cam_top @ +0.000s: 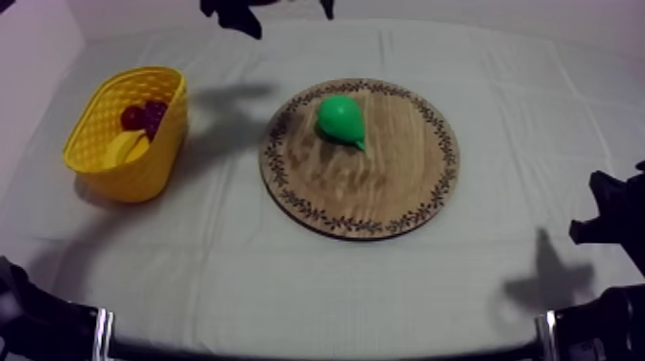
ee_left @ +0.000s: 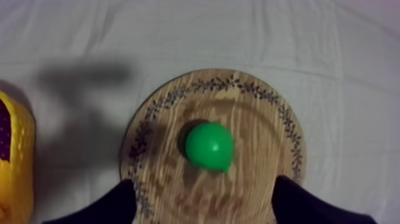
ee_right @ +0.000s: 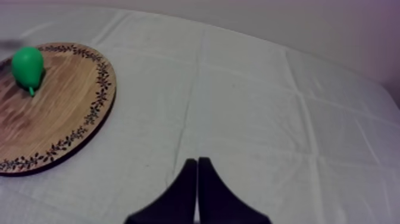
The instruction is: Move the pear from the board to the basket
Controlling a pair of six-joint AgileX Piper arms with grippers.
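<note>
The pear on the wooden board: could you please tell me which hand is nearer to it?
Left. The left hand hovers open over the board, the pear just ahead of it; the right hand is shut over the cloth, off to the board's side.

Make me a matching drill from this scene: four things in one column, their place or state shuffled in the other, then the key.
Things
1. pear
2. bunch of grapes
3. left claw
4. right claw

Place or state
A. shut, a narrow wedge over bare cloth
B. lying on the wooden board
C. inside the yellow basket
D. open, aimed at the board

Pairs: 1-B, 2-C, 3-D, 4-A
</note>
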